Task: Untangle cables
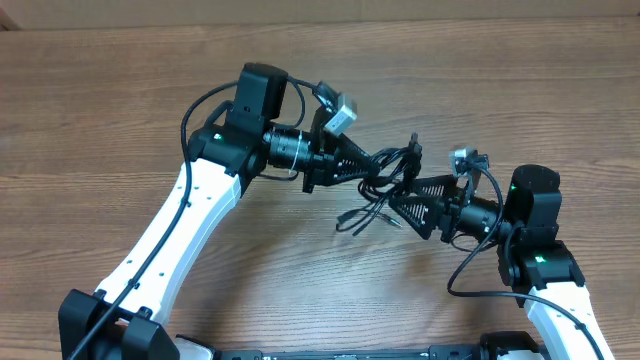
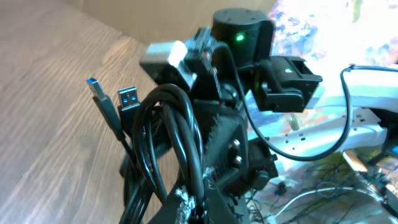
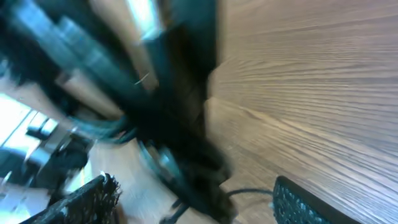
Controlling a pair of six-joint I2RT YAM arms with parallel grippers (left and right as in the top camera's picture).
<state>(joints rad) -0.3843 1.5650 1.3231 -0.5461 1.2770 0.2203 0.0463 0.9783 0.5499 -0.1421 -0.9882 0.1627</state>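
Observation:
The cables (image 1: 385, 180) are a bunch of thin black cords hanging well above the table between both grippers, with loose ends trailing to the table (image 1: 352, 220). My left gripper (image 1: 385, 163) reaches in from the left and is shut on the cables (image 2: 171, 130), which loop up from between its fingertips (image 2: 186, 202). Two USB plugs (image 2: 127, 98) stick out on the left of the loop. My right gripper (image 1: 397, 202) faces it from the right. Its jaws (image 3: 193, 199) stand open around the blurred dark cables (image 3: 186, 155), the fingers (image 3: 93, 199) apart from them.
The wooden table (image 1: 120, 120) lies all around. The right arm's wrist (image 2: 242, 31) with a green light looms close behind the loop. A cardboard wall (image 1: 320, 12) runs along the far edge.

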